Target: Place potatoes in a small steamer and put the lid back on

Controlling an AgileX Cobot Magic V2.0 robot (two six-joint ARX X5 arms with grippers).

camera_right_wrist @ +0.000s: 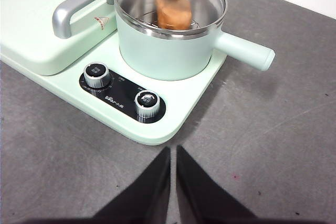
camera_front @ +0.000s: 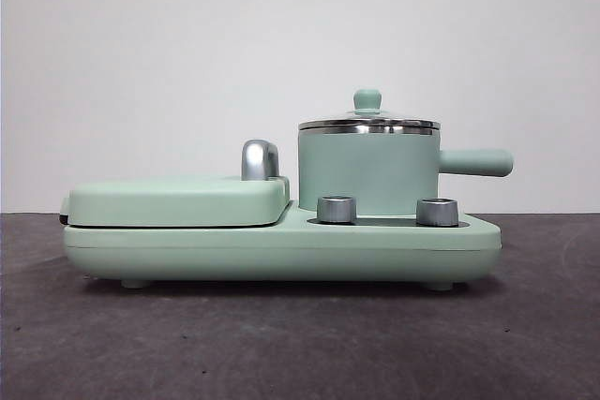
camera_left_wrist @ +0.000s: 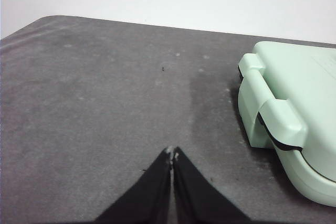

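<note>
The small mint-green steamer [camera_front: 367, 173] [camera_right_wrist: 168, 51] stands on the right side of the cooker base, its straight handle [camera_front: 476, 162] pointing right. The glass lid [camera_front: 368, 123] [camera_right_wrist: 170, 3] with a mint knob sits on its steel rim. Through the glass, in the right wrist view, an orange-brown potato [camera_right_wrist: 173, 11] rests inside the pot. My right gripper [camera_right_wrist: 173, 150] is shut and empty over the grey table in front of the cooker's dials. Over bare table to the left of the cooker hovers my left gripper [camera_left_wrist: 172, 153], shut and empty. Neither arm shows in the front view.
The mint-green cooker base [camera_front: 281, 245] carries a flat griddle cover [camera_front: 178, 201] [camera_left_wrist: 310, 108] with a chrome handle [camera_front: 259, 159] [camera_right_wrist: 73, 11] on its left half. Two steel dials [camera_front: 337, 209] [camera_front: 437, 212] face front. A white wall with sockets stands behind.
</note>
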